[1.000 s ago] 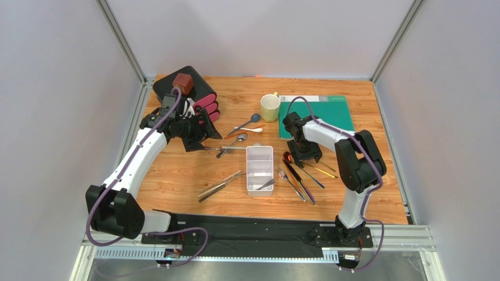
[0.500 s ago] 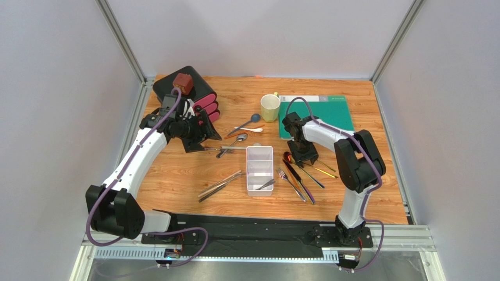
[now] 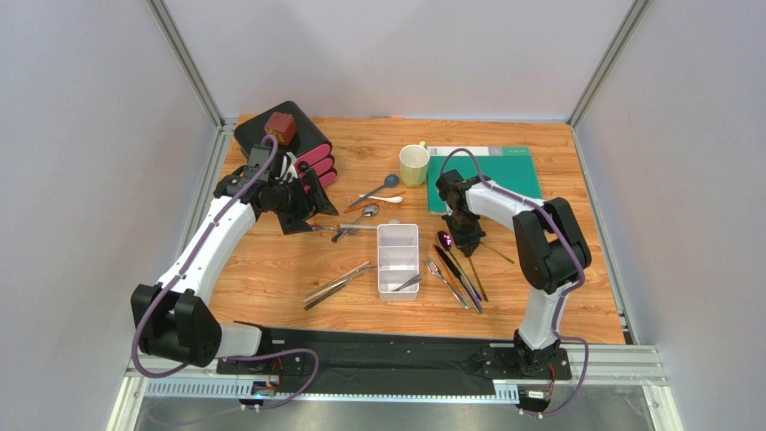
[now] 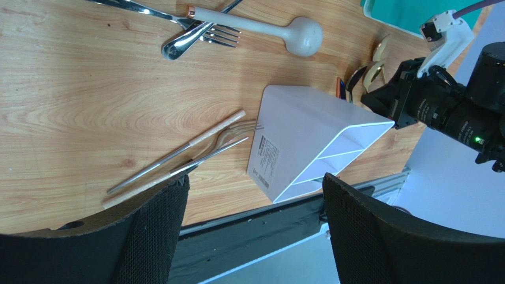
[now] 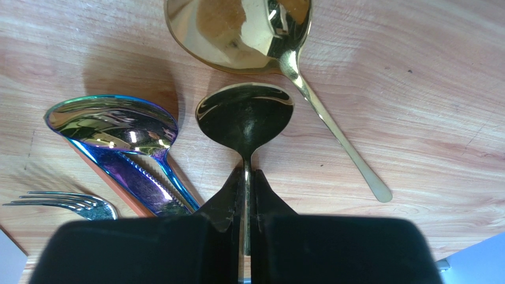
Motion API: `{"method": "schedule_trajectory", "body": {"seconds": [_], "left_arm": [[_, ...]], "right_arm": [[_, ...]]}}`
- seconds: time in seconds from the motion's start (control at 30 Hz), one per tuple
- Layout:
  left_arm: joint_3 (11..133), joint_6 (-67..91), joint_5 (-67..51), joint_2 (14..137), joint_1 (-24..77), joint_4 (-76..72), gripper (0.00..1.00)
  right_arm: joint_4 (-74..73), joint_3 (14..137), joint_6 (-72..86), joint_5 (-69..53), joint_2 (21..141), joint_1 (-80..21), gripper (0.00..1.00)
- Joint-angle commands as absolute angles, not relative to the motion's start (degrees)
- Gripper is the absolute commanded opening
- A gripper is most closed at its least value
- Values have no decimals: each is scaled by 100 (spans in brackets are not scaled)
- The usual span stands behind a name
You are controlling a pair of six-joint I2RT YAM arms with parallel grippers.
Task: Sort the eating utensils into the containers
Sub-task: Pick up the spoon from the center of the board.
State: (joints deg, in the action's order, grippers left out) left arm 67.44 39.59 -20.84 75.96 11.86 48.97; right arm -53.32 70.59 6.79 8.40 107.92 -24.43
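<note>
No longer spread wide as it was a second ago, the right gripper [image 5: 246, 177] is now pinched on the thin handle of a small gold spoon [image 5: 245, 115]. This spoon is held to the right of the white tray [image 3: 381, 260], low over the wooden table [image 3: 270, 269]. Whether it is lifted off the wood cannot be told. Just past its bowl, a bigger gold spoon [image 5: 240, 32] is seen lying flat. To the left, a shiny rainbow spoon [image 5: 112, 121], a purple knife [image 5: 139, 180] and a silver fork [image 5: 65, 203] are laid close together.

The left gripper [image 4: 255, 195] is held at the far left, near the black box with pink drawers [image 3: 310, 162], and its fingers are spread wide.

One silver piece [image 3: 406, 283] is seen inside the near part of the tray. At the tray's left side, thin silver sticks [image 3: 337, 283] are laid on the wood. Farther away, a blue spoon [image 3: 390, 180] and a white spoon [image 3: 392, 199] are laid near a pale yellow cup [image 3: 414, 164]. At the far right a green mat [image 3: 503, 175] is spread out.
</note>
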Motion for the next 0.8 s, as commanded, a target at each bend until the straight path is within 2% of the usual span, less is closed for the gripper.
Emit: {"method": "schedule_trajectory", "body": {"seconds": [0.0,0.53,0.77], "left_arm": [[6856,3885,-2065,7479,1151,4966,88],[6777,3885,-2250,7576,1151,4887,87],[6706,3893,-2215,7541,1151,4843,87]], "right_arm": [[-5106,6794,808,808,10943,-2391,0],[-5633,6899,1063,1072,9475,-2443,0],[-6029,7610,1151,1177,8790,-2864,0]]}}
